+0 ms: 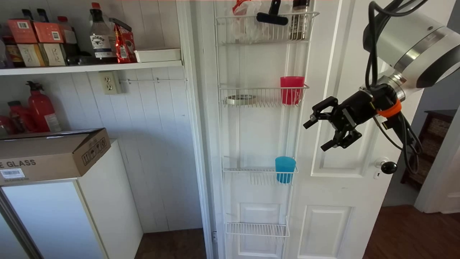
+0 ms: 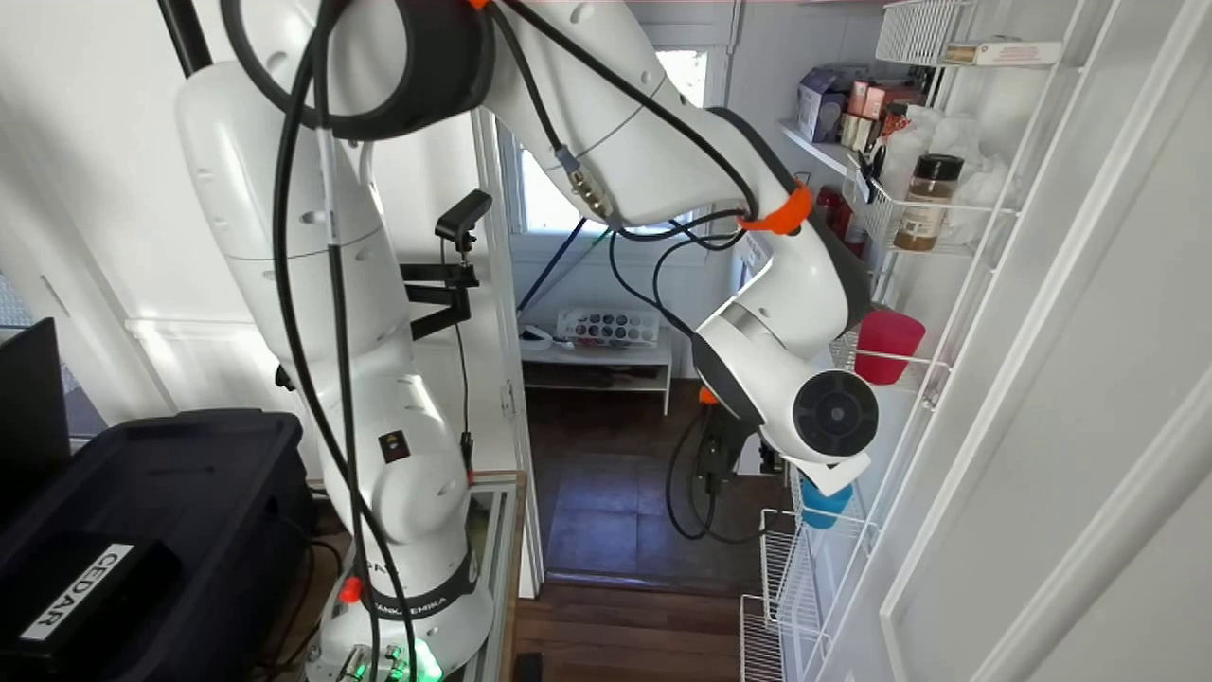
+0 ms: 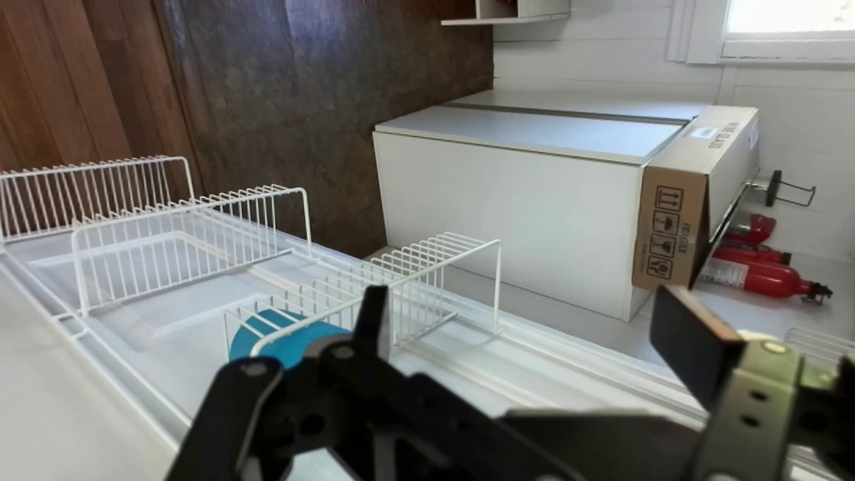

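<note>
I see the black two-fingered gripper (image 1: 317, 135), fingers apart and empty, near a red plastic cup (image 1: 292, 82) and blue plastic cup (image 1: 285, 163), white wire baskets (image 1: 251, 170) presumably stopping their fall.

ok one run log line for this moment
end effector: open, empty | blue cup: on wire shelf | red cup: one level up

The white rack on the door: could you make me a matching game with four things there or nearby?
1. red cup
2. blue cup
3. cardboard box
4. robot's tool

A. open, holding nothing
B. in the rack, above the other cup
C. on the white cabinet
D. in the rack, below the other cup

1-B, 2-D, 3-C, 4-A
</note>
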You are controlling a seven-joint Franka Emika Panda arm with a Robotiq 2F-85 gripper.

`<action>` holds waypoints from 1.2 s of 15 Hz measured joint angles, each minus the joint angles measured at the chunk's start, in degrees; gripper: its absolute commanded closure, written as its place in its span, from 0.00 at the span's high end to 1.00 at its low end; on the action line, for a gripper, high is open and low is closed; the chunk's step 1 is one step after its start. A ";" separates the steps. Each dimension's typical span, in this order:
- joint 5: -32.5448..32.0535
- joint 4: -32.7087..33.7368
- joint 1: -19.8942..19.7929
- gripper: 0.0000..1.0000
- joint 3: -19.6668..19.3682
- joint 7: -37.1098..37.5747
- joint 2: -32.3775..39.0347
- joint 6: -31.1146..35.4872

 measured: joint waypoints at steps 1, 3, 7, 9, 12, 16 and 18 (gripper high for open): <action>0.02 0.11 0.00 1.00 0.10 0.00 0.03 0.00; 0.01 0.16 -2.11 1.00 2.31 0.00 0.03 0.00; -0.02 0.75 -13.24 1.00 14.45 0.11 2.73 0.43; -0.02 1.98 -15.99 1.00 18.15 0.02 5.21 1.35; -0.09 4.27 -18.08 1.00 21.92 0.02 8.87 4.59; -0.06 7.57 -18.72 1.00 24.92 -0.75 13.41 12.13; -0.04 9.11 -18.52 1.00 25.71 -1.53 15.19 15.80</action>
